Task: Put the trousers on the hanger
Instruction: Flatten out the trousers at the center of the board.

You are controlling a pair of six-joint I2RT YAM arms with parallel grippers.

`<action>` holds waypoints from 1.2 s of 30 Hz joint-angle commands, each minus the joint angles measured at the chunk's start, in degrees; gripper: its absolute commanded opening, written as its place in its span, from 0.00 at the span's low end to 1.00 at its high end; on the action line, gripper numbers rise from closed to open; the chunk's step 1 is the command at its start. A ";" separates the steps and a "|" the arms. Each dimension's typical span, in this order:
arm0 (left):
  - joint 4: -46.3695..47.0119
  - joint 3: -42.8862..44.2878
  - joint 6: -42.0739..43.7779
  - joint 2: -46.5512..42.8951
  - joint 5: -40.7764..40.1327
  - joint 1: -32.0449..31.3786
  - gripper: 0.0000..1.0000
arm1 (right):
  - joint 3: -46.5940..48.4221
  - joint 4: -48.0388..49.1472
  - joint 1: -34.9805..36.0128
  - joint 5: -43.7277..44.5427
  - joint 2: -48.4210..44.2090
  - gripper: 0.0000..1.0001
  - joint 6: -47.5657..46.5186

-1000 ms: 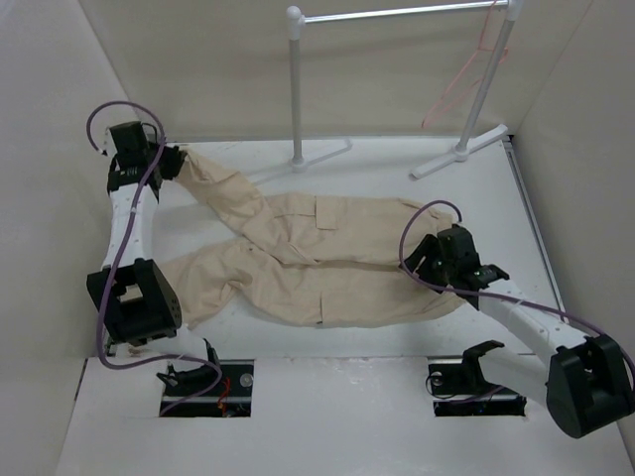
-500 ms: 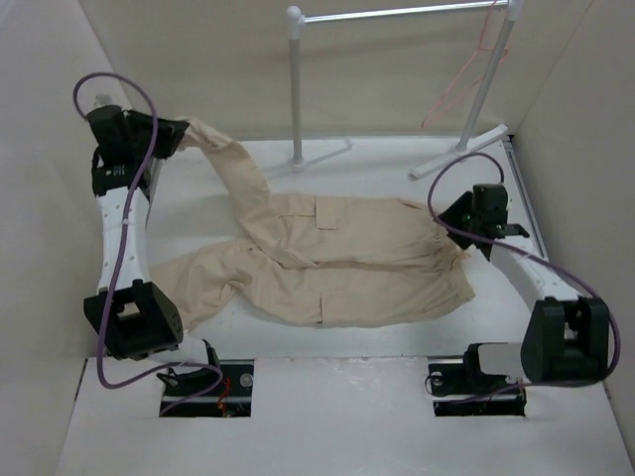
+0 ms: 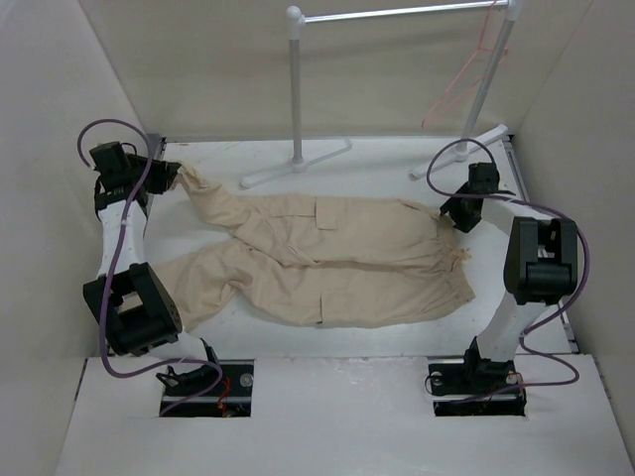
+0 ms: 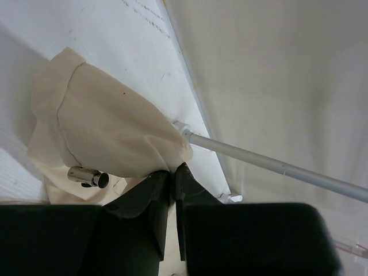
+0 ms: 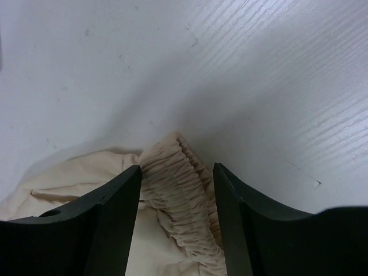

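The beige trousers [image 3: 337,260] lie mostly flat across the table, waist to the right and legs to the left. My left gripper [image 3: 169,177] is shut on the cuff end of the far leg at the table's far left; in the left wrist view the jaws [image 4: 171,171] pinch the cloth [image 4: 103,129]. My right gripper [image 3: 455,215] sits at the far corner of the waist, open, with the gathered elastic waistband [image 5: 181,190] between its fingers [image 5: 115,195]. The pink wire hanger [image 3: 462,74] hangs from the right end of the rack's rail.
The white tubular rack [image 3: 296,94] stands at the back, its feet [image 3: 288,166] on the table behind the trousers. One of its tubes [image 4: 259,161] runs close past my left gripper. White walls close in the table on the left, right and back.
My left gripper has stayed in its raised position, holding the end of the far leg above the table. My right gripper has moved toward the rack, onto the waistband's far corner.
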 commanded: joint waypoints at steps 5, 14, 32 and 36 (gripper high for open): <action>4.06 0.46 0.72 -0.08 0.27 -0.57 0.05 | 4.78 -1.38 -0.08 -1.59 1.86 0.19 0.16; 5.81 1.78 2.04 0.89 2.02 -3.38 0.05 | 8.02 2.66 -9.65 2.53 -4.20 0.03 7.54; 10.66 -16.05 22.67 6.43 5.65 4.78 0.06 | 2.34 9.86 -14.15 -0.36 -10.42 0.62 15.18; 4.95 -18.70 28.66 3.09 -9.64 4.61 0.08 | -4.35 11.36 -9.06 -1.42 -16.32 0.62 16.77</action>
